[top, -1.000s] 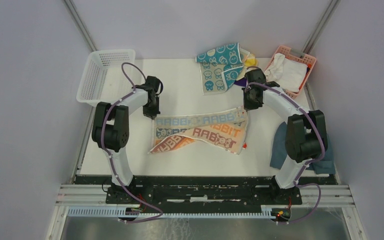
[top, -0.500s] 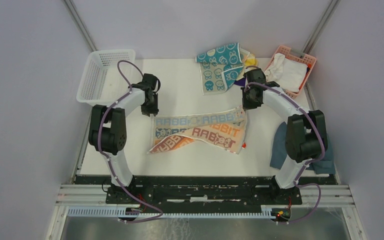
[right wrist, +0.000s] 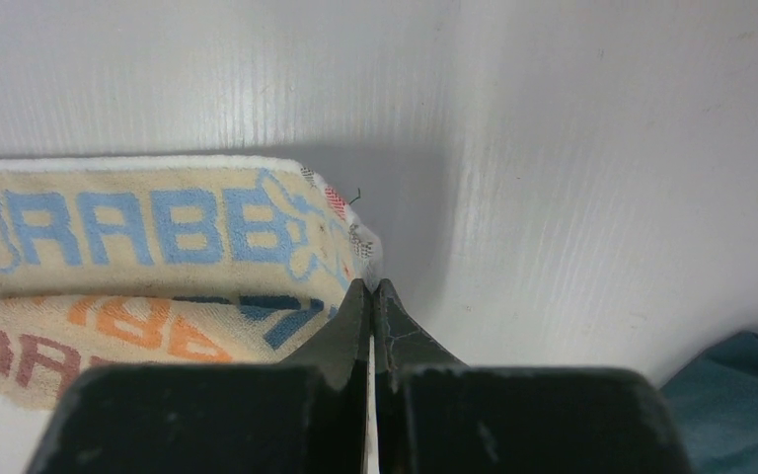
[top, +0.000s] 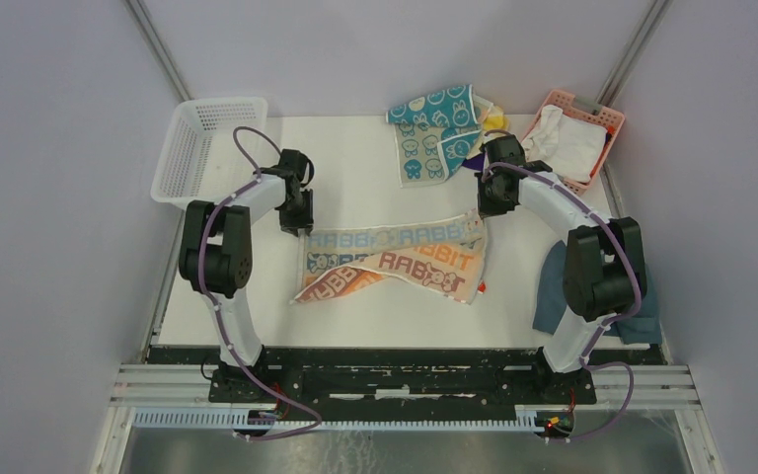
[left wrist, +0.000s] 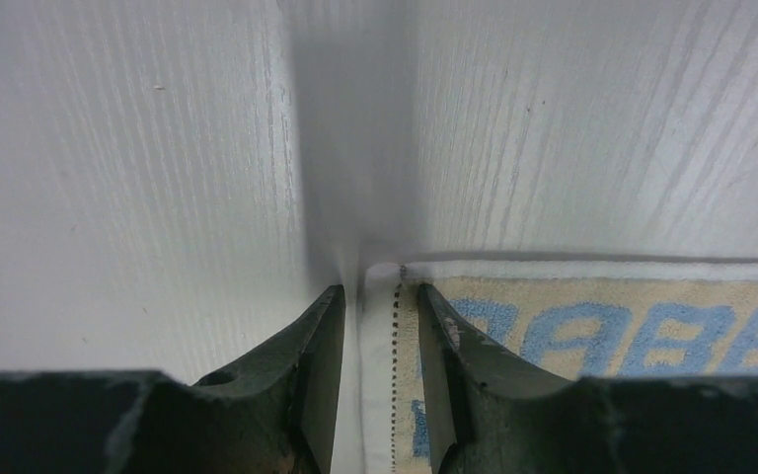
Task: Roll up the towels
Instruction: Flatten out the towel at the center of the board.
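Towel (top: 395, 259) w/ "RABBIT" print, blue & orange, lying on table (top: 355, 178).

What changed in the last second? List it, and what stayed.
The left gripper opened, then began closing on the peach towel at its left corner, and edged slightly left. The right gripper stays shut on the right corner; the towel lies unmoved.

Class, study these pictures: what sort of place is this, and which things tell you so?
Probably a robot test booth, not a home: plain walls enclose a white table, two robot arms are mounted on a metal rail, with a printed towel and plastic baskets set out.
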